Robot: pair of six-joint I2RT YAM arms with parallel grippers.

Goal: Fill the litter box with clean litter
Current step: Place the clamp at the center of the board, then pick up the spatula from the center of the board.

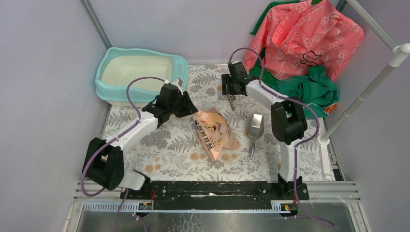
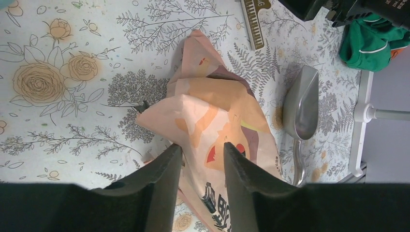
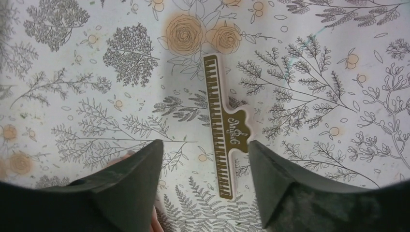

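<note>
The turquoise litter box (image 1: 107, 92) with a cream inner pan stands at the back left, and no clean litter shows in any view. A pink-orange printed bag (image 1: 215, 133) lies crumpled mid-table. My left gripper (image 1: 189, 107) hovers over its upper end, open, with the bag (image 2: 212, 106) showing through the gap between the jaws (image 2: 202, 146). My right gripper (image 1: 231, 96) is open above the mat, holding nothing (image 3: 205, 143). A gold-and-white clip (image 3: 220, 121) printed with piano keys lies flat on the mat beneath it.
A grey metal scoop (image 1: 255, 126) lies right of the bag, handle toward the near edge. Pink printed cloth (image 1: 304, 38) and green cloth (image 1: 312, 89) are heaped at the back right. A white pole (image 1: 367, 92) slants along the right side. Grey walls close in left and right.
</note>
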